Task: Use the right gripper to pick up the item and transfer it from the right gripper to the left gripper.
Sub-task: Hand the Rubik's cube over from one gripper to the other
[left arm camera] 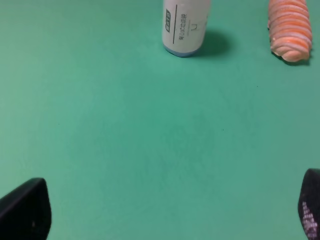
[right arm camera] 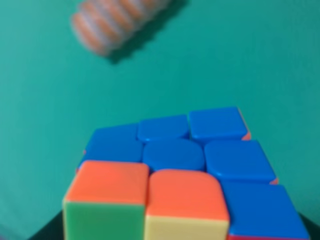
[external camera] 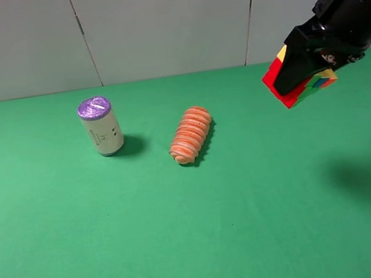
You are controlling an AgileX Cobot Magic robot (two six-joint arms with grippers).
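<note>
Right gripper (external camera: 304,65) pinches cube (external camera: 281,87) aloft. Left gripper (left arm camera: 165,214) spread wide. Releasing early at handover could drop it.

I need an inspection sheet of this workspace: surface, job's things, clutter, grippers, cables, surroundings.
Surface: green cloth, flat, no spill seen.
Job's things: puzzle cube held in the air at the far right.
Clutter: can upright; ribbed orange roll lying beside it, apart.
Grippers: right gripper shut on the puzzle cube; left gripper open, empty, above bare cloth.
Cables: nothing seen.
Surroundings: pale panelled wall behind.
</note>
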